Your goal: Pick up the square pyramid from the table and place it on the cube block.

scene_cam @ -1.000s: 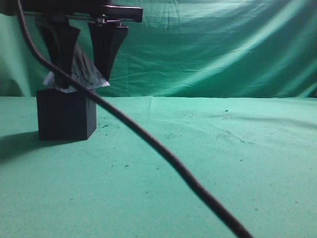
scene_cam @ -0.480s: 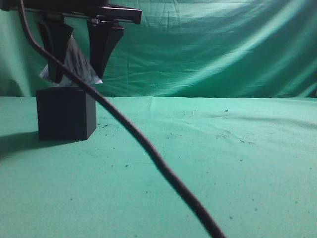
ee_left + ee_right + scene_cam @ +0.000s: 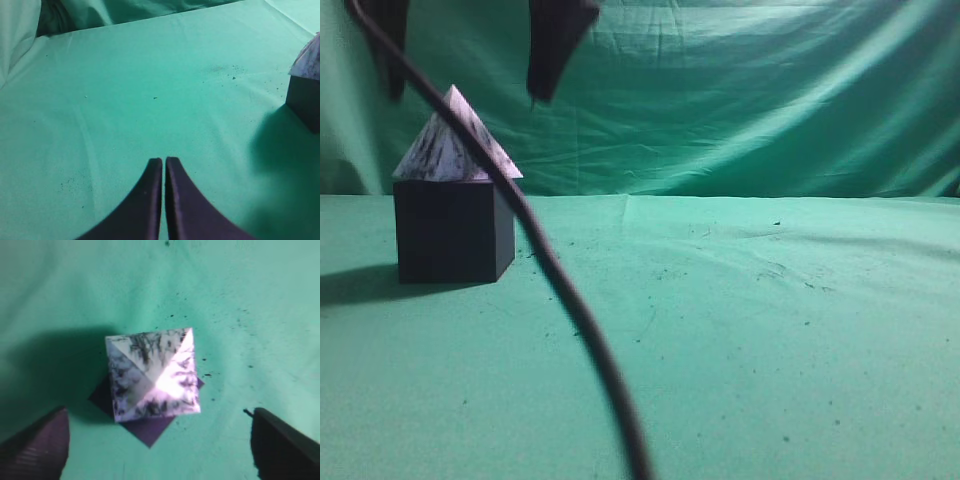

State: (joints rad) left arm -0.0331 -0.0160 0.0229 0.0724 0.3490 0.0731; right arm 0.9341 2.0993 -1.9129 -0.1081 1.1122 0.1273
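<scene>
The white, dark-streaked square pyramid point(image 3: 450, 145) rests upright on the dark cube block point(image 3: 450, 230) at the left of the green table point(image 3: 770, 330). My right gripper point(image 3: 465, 95) hangs open above it, its two fingers well apart and clear of the pyramid. In the right wrist view the pyramid point(image 3: 150, 372) sits turned at an angle on the cube point(image 3: 150, 430), and the open fingers point(image 3: 159, 412) stand wide on either side. My left gripper point(image 3: 163, 160) is shut and empty over bare cloth. The cube point(image 3: 305, 102) and a corner of the pyramid point(image 3: 310, 57) show at the right edge of the left wrist view.
A thick black cable point(image 3: 580, 320) hangs across the exterior view in front of the cube, from the top left down to the bottom middle. Green cloth also forms the backdrop point(image 3: 770, 90). Small dark specks lie on the cloth.
My right gripper has let go of the pyramid, opened wide and risen. The pyramid now stands free on the cube. The cable has swung left.
</scene>
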